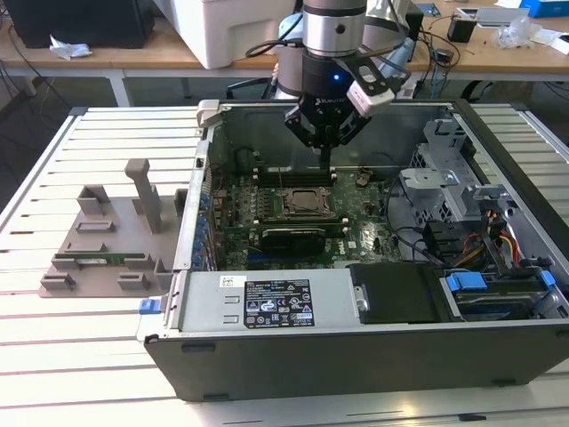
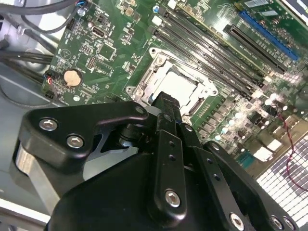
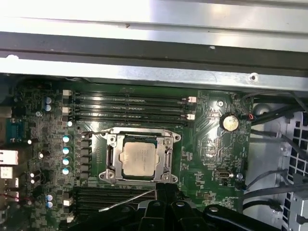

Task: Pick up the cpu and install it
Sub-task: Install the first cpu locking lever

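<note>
The cpu (image 3: 139, 160), a square chip with a silver-grey top, lies flat inside the metal socket frame (image 3: 109, 156) on the green motherboard (image 1: 356, 240) of the open computer case. In the second wrist view the cpu (image 2: 182, 85) shows just past my black fingertips. My gripper (image 1: 324, 158) hangs a short way above the board, at the socket's edge, with its jaws shut and nothing between them. In the first wrist view the gripper (image 3: 162, 191) sits beside the socket frame, apart from the chip.
Black memory slots (image 3: 130, 108) run beside the socket, and a coin battery (image 3: 229, 122) sits near them. The case walls (image 1: 209, 169) ring the board. Drive bays and cables (image 1: 484, 240) fill the exterior view's right. A grey fixture (image 1: 107, 240) stands on the slatted table on the exterior view's left.
</note>
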